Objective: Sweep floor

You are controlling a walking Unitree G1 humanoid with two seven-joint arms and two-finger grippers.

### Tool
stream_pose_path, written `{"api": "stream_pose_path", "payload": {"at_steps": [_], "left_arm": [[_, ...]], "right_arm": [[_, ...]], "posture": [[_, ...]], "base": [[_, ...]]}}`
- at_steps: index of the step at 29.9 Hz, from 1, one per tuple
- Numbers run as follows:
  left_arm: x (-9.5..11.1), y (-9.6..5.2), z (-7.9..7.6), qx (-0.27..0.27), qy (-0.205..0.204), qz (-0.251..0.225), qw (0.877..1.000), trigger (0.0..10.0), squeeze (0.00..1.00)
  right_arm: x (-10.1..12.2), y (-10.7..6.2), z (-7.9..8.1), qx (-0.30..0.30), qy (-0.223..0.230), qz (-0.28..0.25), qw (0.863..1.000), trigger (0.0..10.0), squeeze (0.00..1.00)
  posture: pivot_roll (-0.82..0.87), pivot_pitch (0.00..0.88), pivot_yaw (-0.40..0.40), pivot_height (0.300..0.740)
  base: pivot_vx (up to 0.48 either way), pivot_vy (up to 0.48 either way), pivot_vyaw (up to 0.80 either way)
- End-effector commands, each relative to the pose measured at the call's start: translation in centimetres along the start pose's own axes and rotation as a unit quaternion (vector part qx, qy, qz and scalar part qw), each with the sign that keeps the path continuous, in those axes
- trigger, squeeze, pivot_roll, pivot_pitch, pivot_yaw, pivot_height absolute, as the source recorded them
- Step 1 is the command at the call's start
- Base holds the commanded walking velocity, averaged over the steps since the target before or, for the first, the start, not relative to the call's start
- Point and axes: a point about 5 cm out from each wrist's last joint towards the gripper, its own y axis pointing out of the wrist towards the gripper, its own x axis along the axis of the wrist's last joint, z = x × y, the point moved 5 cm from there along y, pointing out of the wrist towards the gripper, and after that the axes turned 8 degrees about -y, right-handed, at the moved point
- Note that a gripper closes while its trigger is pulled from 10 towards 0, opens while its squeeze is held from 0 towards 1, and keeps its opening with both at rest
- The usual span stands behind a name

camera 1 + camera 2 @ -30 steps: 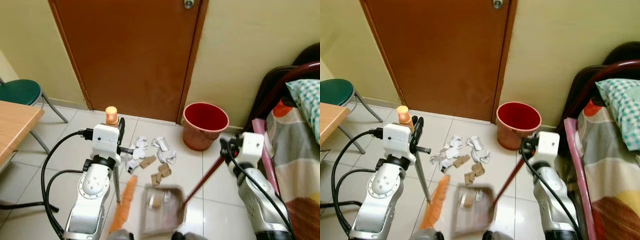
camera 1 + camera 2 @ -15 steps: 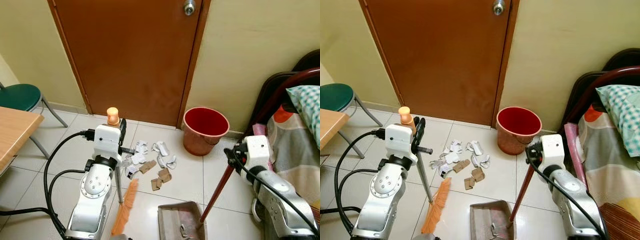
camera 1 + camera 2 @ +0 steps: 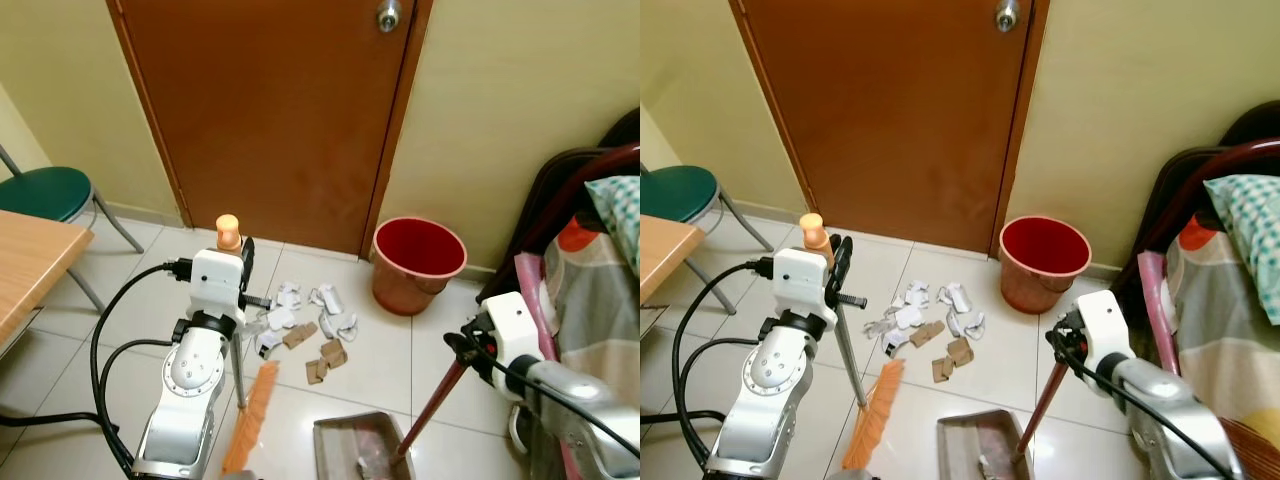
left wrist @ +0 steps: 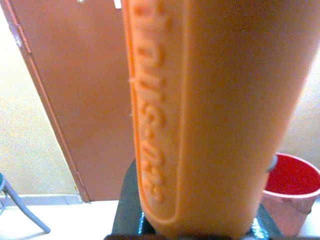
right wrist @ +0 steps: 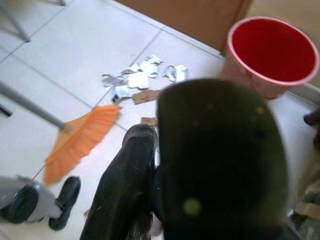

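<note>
Your left gripper (image 3: 243, 262) had its black fingers closed tight around the broom (image 3: 233, 330), high up on the thin grey pole, just under the orange grip at the top. In the left wrist view that orange grip (image 4: 200, 115) sat very close to the camera. The orange bristles (image 3: 872, 420) rested on the white floor tiles (image 3: 375, 350), below and a little to the right of the gripper.

Your right gripper (image 3: 462, 347) was closed around the dark red handle of the dustpan (image 3: 975, 452). The handle sloped down and to the left to the grey pan, which sat flat on the floor with a few scraps inside. The pan lay just to the right of the bristles.

A pile of white and brown paper scraps (image 3: 305, 325) lay on the floor between the broom and the red bucket (image 3: 418, 262). The bucket stood by the brown door (image 3: 270, 110). A green chair (image 3: 45, 190) and a wooden table (image 3: 30, 265) were on the left. A bed (image 3: 1230, 300) was on the right.
</note>
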Motion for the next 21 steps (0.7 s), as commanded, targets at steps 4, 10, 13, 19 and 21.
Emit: {"api": "stream_pose_path", "payload": {"at_steps": [4, 10, 13, 19, 21], "left_arm": [[1.1, 0.2, -0.1, 0.001, 0.003, -0.024, 1.0, 10.0, 0.0], [0.9, 0.1, -0.2, 0.002, 0.003, -0.021, 1.0, 10.0, 0.0], [0.9, 0.2, -0.2, 0.003, 0.003, -0.02, 1.0, 10.0, 0.0], [0.9, 0.2, 0.1, 0.009, 0.007, -0.018, 1.0, 10.0, 0.0], [0.9, 0.0, 0.5, 0.016, 0.011, -0.014, 1.0, 10.0, 0.0]], "right_arm": [[-2.7, -0.5, 2.3, 0.083, 0.023, 0.066, 0.994, 10.0, 0.0], [-0.9, 0.6, 0.8, 0.024, 0.014, 0.027, 0.999, 10.0, 0.0], [0.8, 1.5, -0.3, -0.026, 0.017, -0.015, 0.999, 10.0, 0.0], [3.3, 3.3, -1.8, -0.131, 0.004, -0.077, 0.988, 10.0, 0.0], [3.0, 3.7, -1.5, -0.152, 0.015, -0.085, 0.985, 10.0, 0.0]], "posture": [[-0.02, 0.0, -0.054, 0.74], [-0.03, 0.0, -0.057, 0.74], [-0.03, 0.0, -0.057, 0.74], [-0.01, 0.01, -0.045, 0.74], [-0.01, 0.016, -0.041, 0.74]], "base": [[0.0, 0.0, 0.0], [0.0, 0.0, 0.0], [0.0, 0.0, 0.0], [0.0, 0.0, 0.0], [0.0, 0.0, 0.0]]}}
